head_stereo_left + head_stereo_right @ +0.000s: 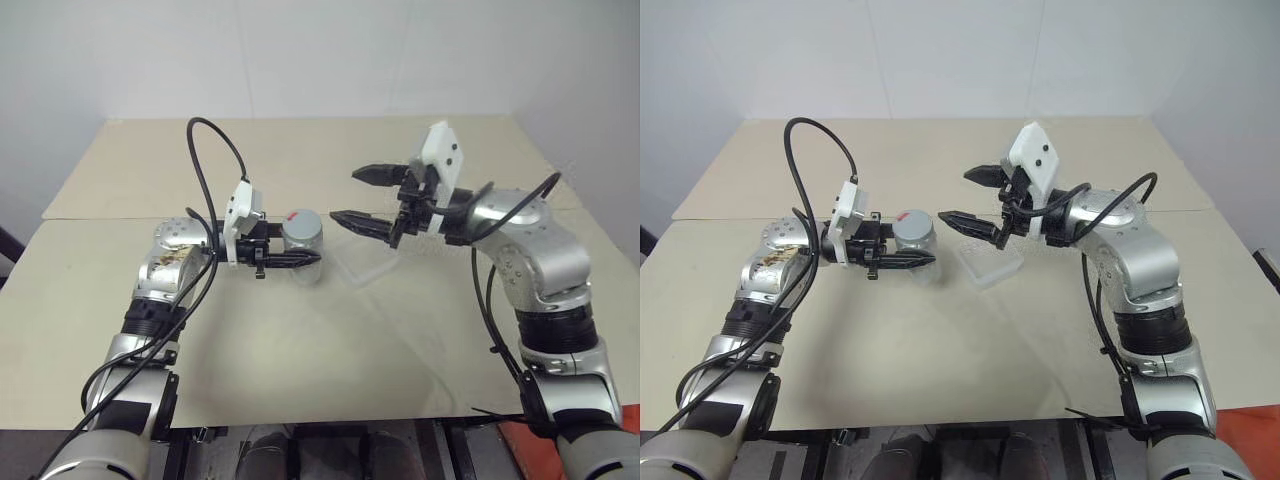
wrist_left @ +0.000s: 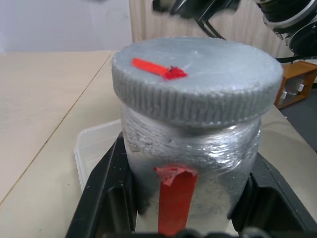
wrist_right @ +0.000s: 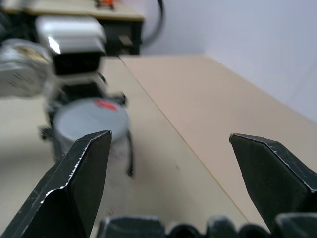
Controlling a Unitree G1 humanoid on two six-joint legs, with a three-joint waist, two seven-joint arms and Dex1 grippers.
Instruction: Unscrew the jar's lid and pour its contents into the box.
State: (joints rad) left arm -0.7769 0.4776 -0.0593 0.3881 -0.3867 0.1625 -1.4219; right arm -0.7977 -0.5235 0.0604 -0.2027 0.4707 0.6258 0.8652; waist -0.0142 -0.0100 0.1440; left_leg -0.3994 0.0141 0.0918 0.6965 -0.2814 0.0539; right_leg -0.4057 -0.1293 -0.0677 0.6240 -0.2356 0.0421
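- The left tool (image 1: 296, 259) is clamped around the small clear jar (image 1: 302, 248), holding it upright just above the beige bench (image 1: 300, 340).
- The round grey ribbed lid (image 2: 197, 82) with a red mark sits on the jar.
- The right tool (image 1: 362, 196) hangs with its fingers spread wide, empty, just beside the jar.
- The shallow clear plastic box (image 1: 992, 266) lies on the bench below the right tool.

a lab: bare beige table (image 1: 300, 360), plain white walls (image 1: 300, 50).
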